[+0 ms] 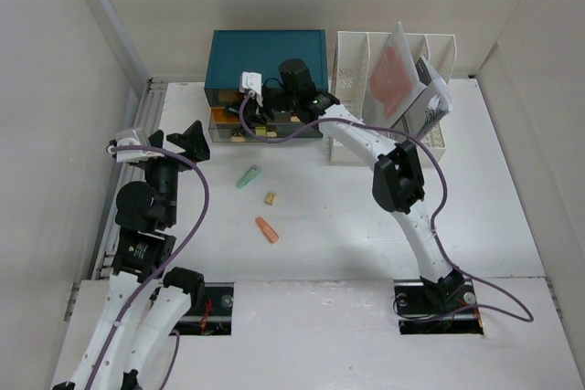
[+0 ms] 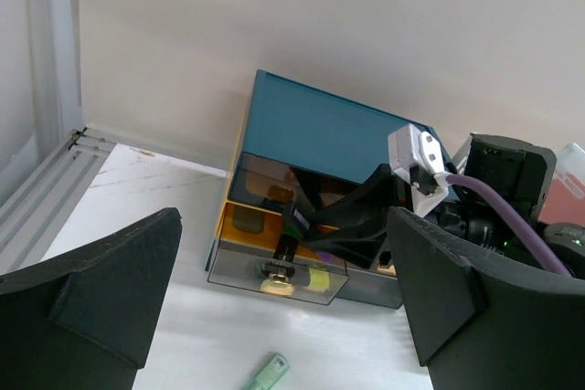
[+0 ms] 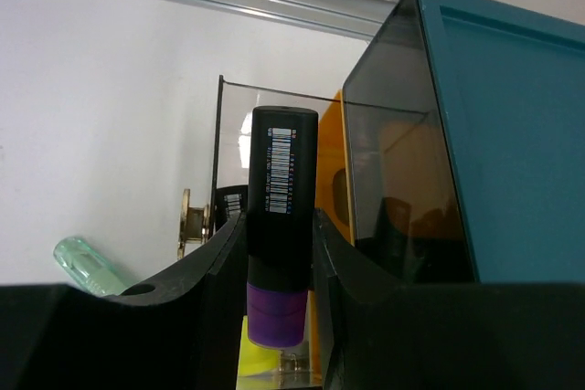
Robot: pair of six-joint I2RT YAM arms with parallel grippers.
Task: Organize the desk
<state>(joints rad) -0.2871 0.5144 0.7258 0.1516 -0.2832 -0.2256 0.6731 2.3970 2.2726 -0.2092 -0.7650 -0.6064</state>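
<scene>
Right pincer (image 3: 279, 258) grips the black-and-purple marker (image 3: 281, 180) at the open drawer (image 2: 236, 269); lower it well inside before letting go. Left pincer (image 1: 174, 141) hangs spread, empty.

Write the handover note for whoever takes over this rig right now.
Left end effector: open, empty, at the left of the table.
Right end effector: shut on a marker, at the open drawer of the teal box.
Loose on the table: green pen, tan piece, orange pen.
Done: drawer open, marker in hand.
Left, probably: drop the marker in, stow the three loose items, shut the drawer.
</scene>
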